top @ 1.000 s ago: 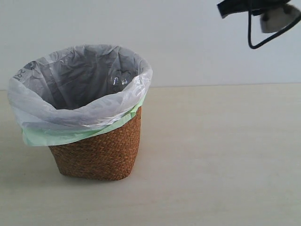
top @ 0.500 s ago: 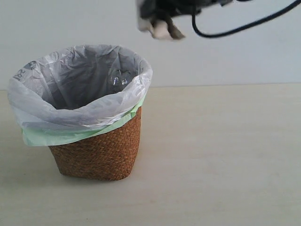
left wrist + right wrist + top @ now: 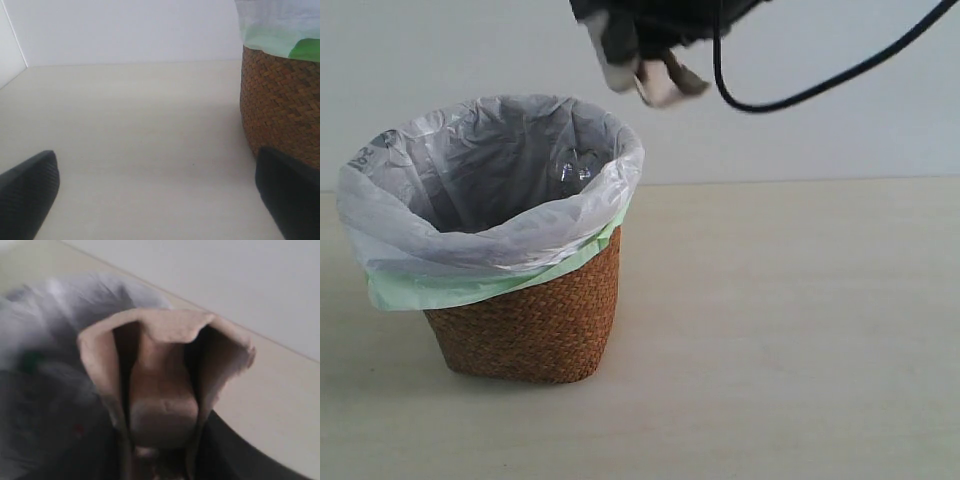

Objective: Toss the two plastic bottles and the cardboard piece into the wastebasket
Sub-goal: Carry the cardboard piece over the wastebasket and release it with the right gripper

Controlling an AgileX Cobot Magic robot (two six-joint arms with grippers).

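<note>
Down front, the pale table lies bare, and on its left side stands the wicker wastebasket, upright. A translucent white bag is folded out over its rim, with a pale green bag peeking from under it.

The left gripper sits low over the table just beside the wastebasket's woven wall. Its two dark fingers are spread wide with nothing between them.

Inside the wastebasket, against the far side of the liner, there's the glint of a clear plastic bottle. Its cap and label can't be made out from here.

Up top, and here's the action: the right gripper hangs above the wastebasket's right rim, pinched onto the cardboard piece. The right wrist view confirms it, with the beige moulded pulp of the cardboard piece clamped in the jaws and the blurred white liner spread beneath. A black cable loops off to the right.

Behind it all is a plain white wall.
</note>
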